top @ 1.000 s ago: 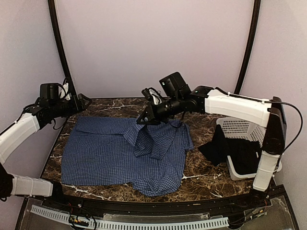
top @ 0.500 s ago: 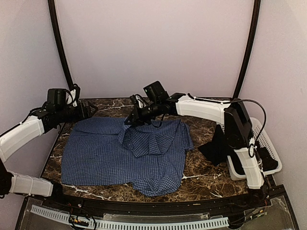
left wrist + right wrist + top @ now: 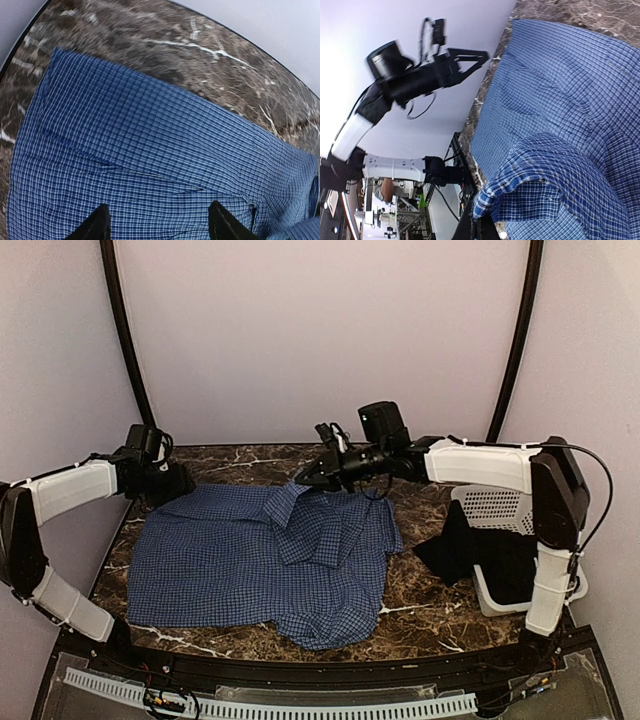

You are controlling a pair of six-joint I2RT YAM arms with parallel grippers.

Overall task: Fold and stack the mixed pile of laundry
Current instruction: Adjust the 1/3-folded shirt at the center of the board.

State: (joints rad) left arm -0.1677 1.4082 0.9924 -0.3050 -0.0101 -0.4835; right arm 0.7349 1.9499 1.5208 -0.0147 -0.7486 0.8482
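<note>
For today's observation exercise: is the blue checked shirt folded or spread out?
Mostly spread: the shirt lies flat across the table, with only one flap doubled over it, pinched by the right gripper.

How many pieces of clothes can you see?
2. A blue-and-white checked shirt lies spread on the marble table, left of centre. A black garment drapes out of the white basket on the right. More could be hidden inside the basket.

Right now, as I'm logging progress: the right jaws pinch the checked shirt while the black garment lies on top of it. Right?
No. The black garment hangs out of the white basket, beside the checked shirt, not on it; the top view shows this.
</note>
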